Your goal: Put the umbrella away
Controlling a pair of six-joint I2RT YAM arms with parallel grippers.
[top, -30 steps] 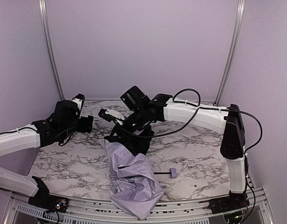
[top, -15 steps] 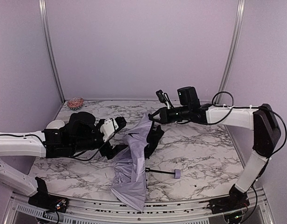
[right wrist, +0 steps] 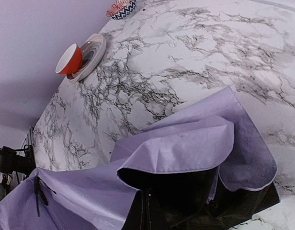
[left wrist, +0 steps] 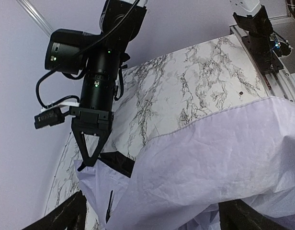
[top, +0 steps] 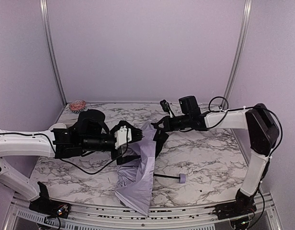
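The umbrella [top: 138, 179] lies half collapsed in the table's middle, lavender fabric draped toward the front edge. Its thin black shaft [top: 165, 176] and small lavender handle [top: 182, 178] point right. My right gripper [top: 155, 128] reaches in from the right. In the left wrist view it [left wrist: 86, 160] is shut on a top corner of the fabric [left wrist: 209, 158]. My left gripper [top: 133, 136] is open at the fabric's left side, its fingers [left wrist: 61, 218] spread wide either side of the cloth. In the right wrist view my own shut fingers show at the bottom, against the black lining.
An orange bowl [right wrist: 71, 58] sits on a grey plate [right wrist: 92, 48] at the table's left. A patterned bowl [top: 77, 104] stands in the back left corner. Frame rails run along the front edge [top: 186, 211]. The right arm's cable loops above the table.
My left gripper has moved right, up to the fabric. My right gripper has shifted right and holds the fabric's top corner higher; the cloth hangs more gathered.
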